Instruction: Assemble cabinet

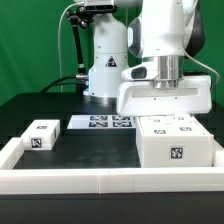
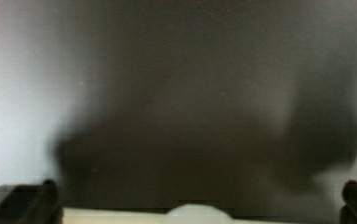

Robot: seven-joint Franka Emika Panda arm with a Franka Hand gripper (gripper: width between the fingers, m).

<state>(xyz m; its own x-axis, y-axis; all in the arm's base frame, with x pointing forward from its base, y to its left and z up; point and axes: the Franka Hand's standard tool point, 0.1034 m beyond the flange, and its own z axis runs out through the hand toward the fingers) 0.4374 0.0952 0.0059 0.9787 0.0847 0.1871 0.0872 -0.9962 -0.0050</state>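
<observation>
Fingers [image 2: 24,203]: spread wide, nothing pinched. Both tips show at the edges of the wrist view; the rest is dark blur. A pale patch lies between the tips, too blurred to name, perhaps the top of the cabinet body.

Cabinet body [image 1: 176,145]: on the table [image 1: 95,150], toward the exterior view's right, just behind the border wall [image 1: 100,182]. Tags on its top and front face. My hand is down just behind it, close. I cannot tell whether it touches.

Long axis: seems to run across the exterior view, left to right. Depth is hard to judge.

Small block [image 1: 42,135]: well apart, toward the exterior view's left, near the wall's corner. The marker board [image 1: 105,122] lies between the two, further back.

Judgement: the body is the nearer piece, though a straight drop does not reach it, and the block needs a long traverse. My fingers should straddle the body's short side; the long side looks too wide for them.
</observation>
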